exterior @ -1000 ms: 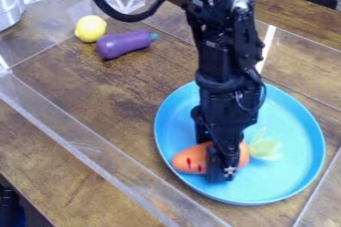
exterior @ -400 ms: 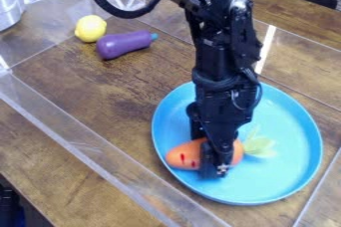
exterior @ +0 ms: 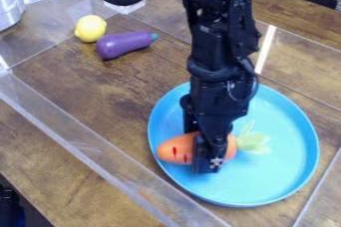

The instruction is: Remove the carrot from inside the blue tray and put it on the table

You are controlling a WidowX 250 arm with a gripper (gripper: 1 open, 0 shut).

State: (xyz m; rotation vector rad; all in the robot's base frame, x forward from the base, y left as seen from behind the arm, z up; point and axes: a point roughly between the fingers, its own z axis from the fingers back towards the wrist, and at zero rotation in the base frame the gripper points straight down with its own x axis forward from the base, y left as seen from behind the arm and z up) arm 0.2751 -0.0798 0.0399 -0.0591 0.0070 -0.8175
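The orange carrot with its light green top lies across the near part of the round blue tray, and my gripper is shut on its middle, pointing straight down. The black arm stands over the tray's centre and hides the carrot's midsection. Whether the carrot still touches the tray floor I cannot tell. Dark brown wood table surrounds the tray.
A purple eggplant and a yellow lemon lie at the back left. A glossy clear edging runs diagonally across the front left. A pale upright stick stands behind the tray.
The arm and the carrot in its grip have shifted slightly left and up in the picture; the carrot sits a little higher over the tray than before.
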